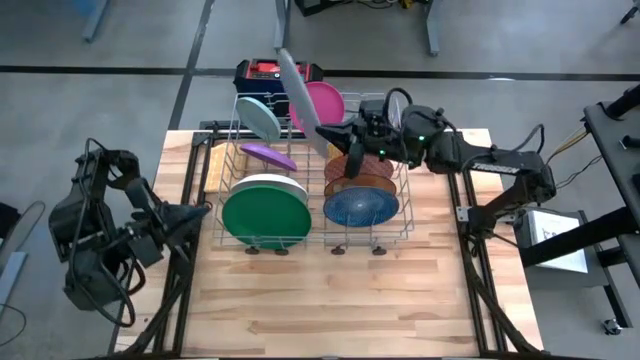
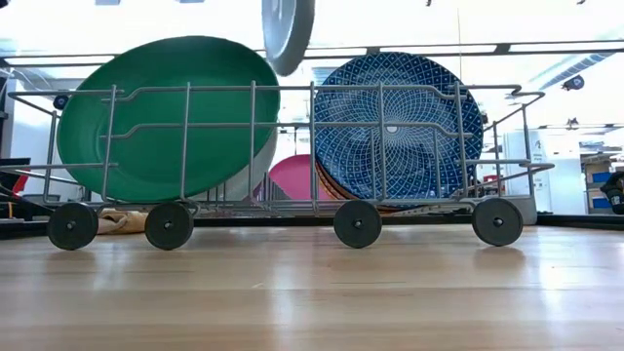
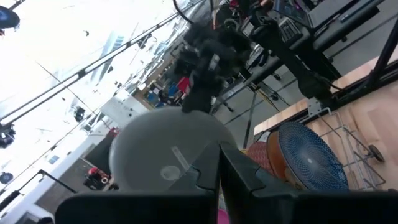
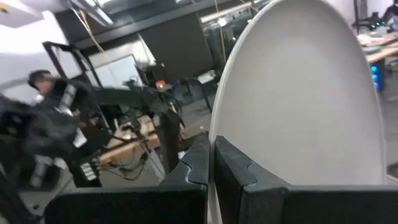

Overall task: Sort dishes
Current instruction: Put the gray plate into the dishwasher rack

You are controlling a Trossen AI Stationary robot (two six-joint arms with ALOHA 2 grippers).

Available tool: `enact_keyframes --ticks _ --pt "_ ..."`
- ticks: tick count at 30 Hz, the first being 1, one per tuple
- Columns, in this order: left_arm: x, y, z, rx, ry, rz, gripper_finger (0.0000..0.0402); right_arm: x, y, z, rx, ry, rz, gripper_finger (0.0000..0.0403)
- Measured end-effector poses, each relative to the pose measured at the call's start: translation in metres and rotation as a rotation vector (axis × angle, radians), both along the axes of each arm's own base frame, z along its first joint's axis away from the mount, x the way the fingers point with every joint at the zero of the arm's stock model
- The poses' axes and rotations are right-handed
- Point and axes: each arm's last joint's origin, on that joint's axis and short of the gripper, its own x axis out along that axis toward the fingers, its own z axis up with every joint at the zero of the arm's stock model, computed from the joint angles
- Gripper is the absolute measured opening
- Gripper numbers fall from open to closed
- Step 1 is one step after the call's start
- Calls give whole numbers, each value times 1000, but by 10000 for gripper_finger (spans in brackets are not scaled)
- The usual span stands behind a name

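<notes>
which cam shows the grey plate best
The right wrist view: the grey plate fills its right half, gripped by the right claw. The high view shows it edge-on, the low view only its lower edge, the left wrist view its whole face.

Nine plates (image 1: 266, 215), one wire rack (image 1: 405, 205), two arms (image 1: 500, 165).

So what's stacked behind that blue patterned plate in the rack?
Behind the blue patterned plate stand brown plates, their rims showing. How many, and their faces, are hidden. The right gripper holds a grey plate above the dish rack.
</notes>
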Motion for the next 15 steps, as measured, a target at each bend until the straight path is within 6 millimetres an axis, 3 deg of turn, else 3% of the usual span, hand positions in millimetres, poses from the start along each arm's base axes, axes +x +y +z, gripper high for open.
enact_keyframes --ticks 4,15 --pt "-3 6 3 -18 -9 0 0 6 -3 -17 -40 -73 26 0" --pt "-2 3 1 -22 -10 -4 0 -8 1 -56 -155 -241 89 0"
